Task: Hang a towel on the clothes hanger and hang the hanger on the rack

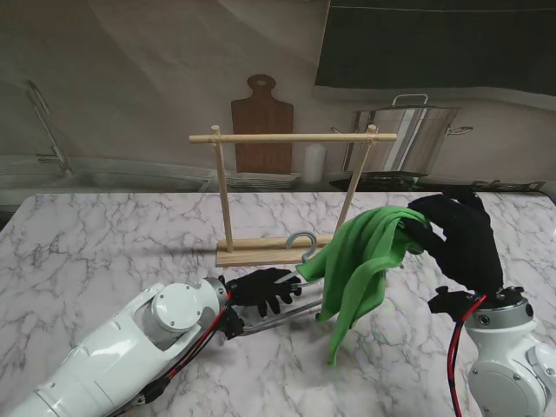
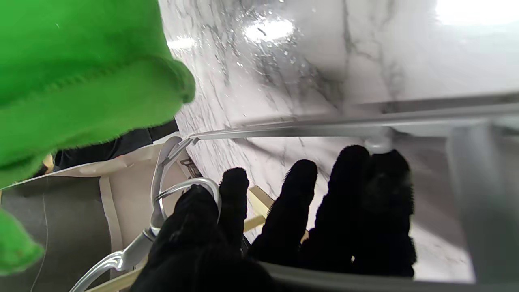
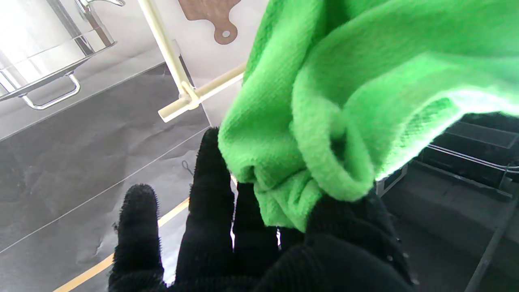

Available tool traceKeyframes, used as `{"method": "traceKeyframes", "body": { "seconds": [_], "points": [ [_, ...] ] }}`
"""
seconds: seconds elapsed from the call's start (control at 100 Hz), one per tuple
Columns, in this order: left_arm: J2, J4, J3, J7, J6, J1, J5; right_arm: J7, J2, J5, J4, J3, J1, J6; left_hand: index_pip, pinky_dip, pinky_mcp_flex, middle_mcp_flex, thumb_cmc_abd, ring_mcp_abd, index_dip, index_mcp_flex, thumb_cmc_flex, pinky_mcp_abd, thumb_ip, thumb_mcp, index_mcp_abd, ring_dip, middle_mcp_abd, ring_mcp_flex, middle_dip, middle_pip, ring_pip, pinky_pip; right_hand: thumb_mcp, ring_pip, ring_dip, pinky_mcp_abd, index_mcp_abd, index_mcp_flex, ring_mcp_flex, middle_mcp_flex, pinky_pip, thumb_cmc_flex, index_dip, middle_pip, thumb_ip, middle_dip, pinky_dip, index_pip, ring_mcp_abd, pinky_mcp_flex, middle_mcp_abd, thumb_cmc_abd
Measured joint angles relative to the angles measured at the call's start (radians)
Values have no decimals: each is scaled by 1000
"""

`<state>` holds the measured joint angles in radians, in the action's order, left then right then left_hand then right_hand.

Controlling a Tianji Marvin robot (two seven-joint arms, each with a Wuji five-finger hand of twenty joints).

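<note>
Towel (image 1: pixel 363 261), green, bunched and draped over the right end of the hanger (image 1: pixel 300 261), lower tail dangling toward the marble table (image 1: pixel 104 234) without a clear touch. Right hand (image 1: pixel 460 239) raised over the table's right side, thumb and fingers pinching the towel's upper fold (image 3: pixel 308 170); ring and little fingers (image 3: pixel 211 194) stretched straight, apart from the cloth. Left hand (image 1: pixel 265 289) low near the table's middle, closed around the metal hanger just under its hook (image 1: pixel 301 241), thumb (image 2: pixel 194 219) against the wire, remaining fingers (image 2: pixel 292 202) extended past it. Hook curved upward, just nearer to me than the wooden base of the rack (image 1: pixel 291 195) and not on the crossbar (image 1: pixel 291 137). Rack standing upright toward the table's far edge, bar bare along its length. Wide bare marble to the left; narrower strip nearer to me, between both arms. Steel pot (image 1: pixel 408 139) and cutting board (image 1: pixel 261 130) beyond the far edge.
</note>
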<state>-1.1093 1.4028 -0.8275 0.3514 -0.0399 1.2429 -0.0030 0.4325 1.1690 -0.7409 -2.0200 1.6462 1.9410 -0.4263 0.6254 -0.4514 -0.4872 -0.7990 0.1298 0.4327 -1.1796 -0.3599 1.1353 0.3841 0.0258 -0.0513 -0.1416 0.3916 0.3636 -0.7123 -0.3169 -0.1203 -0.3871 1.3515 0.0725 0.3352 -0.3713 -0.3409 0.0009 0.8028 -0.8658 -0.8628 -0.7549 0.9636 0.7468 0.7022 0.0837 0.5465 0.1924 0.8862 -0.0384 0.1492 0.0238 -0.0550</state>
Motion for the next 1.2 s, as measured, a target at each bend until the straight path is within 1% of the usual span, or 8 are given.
{"method": "traceKeyframes", "body": {
  "seconds": [0.13, 0.23, 0.4, 0.5, 0.77, 0.89, 1.05, 1.2],
  "points": [
    [-3, 1, 23, 32, 0, -20, -22, 1, 3, 12, 48, -5, -58, -5, 0, 0, 7, 0, 0, 0, 0, 0, 0, 0, 0, 0, -1, -7, -2, 0, 0, 0, 0, 0, 0, 0, 0, 0, 0, 0, 1, 1, 1, 0, 0, 0, 0, 0, 0, 0, 1, -3, -1, 0],
    [-4, 2, 39, 41, 4, -30, -34, 8, 6, 22, 78, -1, -91, -12, 0, 1, 7, 0, 0, 0, 0, 0, 0, 0, 0, 0, -2, -8, -4, 0, 0, 0, 1, 0, 0, 0, 0, 0, 0, 0, 1, 1, 4, 0, 0, 0, 0, 0, 0, 0, 2, -5, -1, 0],
    [-8, 4, 39, 52, 12, -24, -85, 32, 11, 49, 125, 4, -141, -28, 0, 1, 8, 0, 0, 0, 1, 0, 0, 0, 0, 0, -4, -8, -4, 0, -1, 0, 1, 0, 0, 0, 0, 0, 0, -1, 1, 1, 12, 0, 0, 0, 0, 0, 0, 0, 3, -5, -7, 0],
    [-8, 13, 29, 68, 20, -10, -94, 44, 13, 53, 161, 5, -166, -37, 0, 1, 8, 0, 0, 0, 1, 0, 0, 0, 0, 0, -7, -8, -4, 0, -8, 0, 1, 0, 0, 0, 0, 0, 0, -1, 1, 2, 17, 0, 0, 0, 0, 0, 0, 0, 3, -10, -8, 0],
    [3, 26, 38, 129, 24, -1, -136, 82, 19, 78, 248, -14, -225, -50, 0, 1, 8, 0, 0, 0, 1, 0, 1, 0, 0, 0, -15, -8, -4, 0, -8, 0, 1, 0, 0, 0, 0, -1, 0, -1, 20, 13, 34, 0, 0, 1, 0, 0, 0, 0, 4, -17, -11, 0],
    [3, 25, 39, 148, 23, 0, -158, 85, 24, 93, 274, -18, -247, -72, 0, 1, 8, 0, 0, 0, 1, 0, 1, 0, 0, 0, -15, -9, -4, 0, -9, 0, 1, 0, 0, 0, 0, -2, 0, -1, 21, 14, 44, 0, -1, 1, 0, 0, 0, 0, 5, -22, -12, 0],
    [4, 27, 21, 173, 17, 14, -204, 105, 24, 77, 316, -25, -271, -92, 0, 1, 8, -9, 0, 0, 2, 0, 9, 0, 0, 0, -25, -9, -4, 0, -10, 4, 1, 0, 0, 0, 0, -2, 0, -2, 21, 14, 54, 0, -2, 1, 0, 0, 0, 0, 14, -23, -13, 0],
    [11, 37, 14, 220, 9, 23, -229, 129, 24, 56, 361, -35, -293, -94, -1, 1, 8, -10, 0, 0, 2, 0, 9, 0, 0, 0, -29, -9, -4, 0, -12, 0, 1, 0, 0, 0, 0, 0, 0, -2, 21, 16, 62, 0, -2, 2, 0, 0, 0, 1, 14, -23, -14, 0]
  ]
}}
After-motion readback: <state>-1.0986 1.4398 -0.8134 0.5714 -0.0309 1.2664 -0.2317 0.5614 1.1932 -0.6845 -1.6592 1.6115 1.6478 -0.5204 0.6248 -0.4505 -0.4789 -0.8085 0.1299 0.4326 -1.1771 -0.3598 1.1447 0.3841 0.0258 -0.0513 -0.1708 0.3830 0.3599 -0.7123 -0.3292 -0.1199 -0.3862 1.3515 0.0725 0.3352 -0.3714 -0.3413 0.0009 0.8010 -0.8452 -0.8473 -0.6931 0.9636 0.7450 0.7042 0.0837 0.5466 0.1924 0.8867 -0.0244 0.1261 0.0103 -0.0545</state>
